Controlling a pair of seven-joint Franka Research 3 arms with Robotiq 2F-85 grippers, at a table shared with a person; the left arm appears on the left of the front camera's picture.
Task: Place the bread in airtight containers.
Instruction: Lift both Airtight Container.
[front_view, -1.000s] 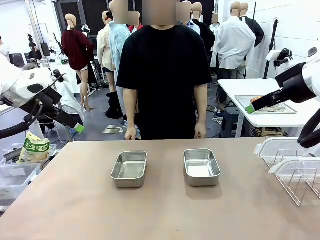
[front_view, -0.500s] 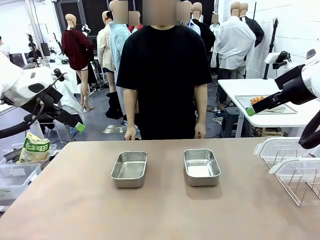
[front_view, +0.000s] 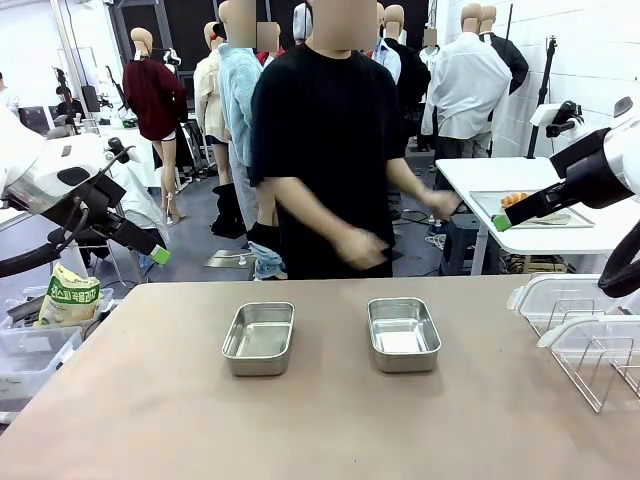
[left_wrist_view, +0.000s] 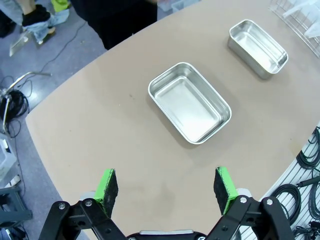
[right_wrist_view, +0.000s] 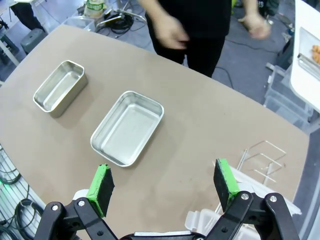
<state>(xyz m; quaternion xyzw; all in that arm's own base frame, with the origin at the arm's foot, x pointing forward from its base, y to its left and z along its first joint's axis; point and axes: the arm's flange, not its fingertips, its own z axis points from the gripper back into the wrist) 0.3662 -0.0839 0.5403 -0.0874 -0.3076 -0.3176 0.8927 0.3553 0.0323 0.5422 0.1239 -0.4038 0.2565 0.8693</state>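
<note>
– Counter (front_view: 150, 400) condition?
– Tan, flat, spanning the front view. A person (front_view: 330, 130) in a black shirt stands at the far edge, torso turned toward the white table (front_view: 460, 180) behind, on the robot's right. Of the person's hands, one hand (front_view: 365, 248) is in front of the waist and the other hand (front_view: 440, 205) reaches toward that table. Both are blurred.
– End effector state?
– The left end effector (left_wrist_view: 165, 184) is raised off the counter's left side, jaws wide, with only air between the green pads. The right end effector (right_wrist_view: 163, 181) is raised at the right side, jaws wide, gripping nothing.
– Items at the counter's right edge?
– Clear plastic lids stand in a wire rack (front_view: 600, 365) there.
– Location of the containers?
– Mid-counter, side by side and apart, long sides running away from the robot. The left tin (front_view: 259, 338) and the right tin (front_view: 403, 334) are open-topped, with bare steel floors showing.
– Bread?
– Small orange-brown shapes (front_view: 513, 199) lie on a tray (front_view: 575, 215) on the white table, well apart from both tins. They are the bread.
</note>
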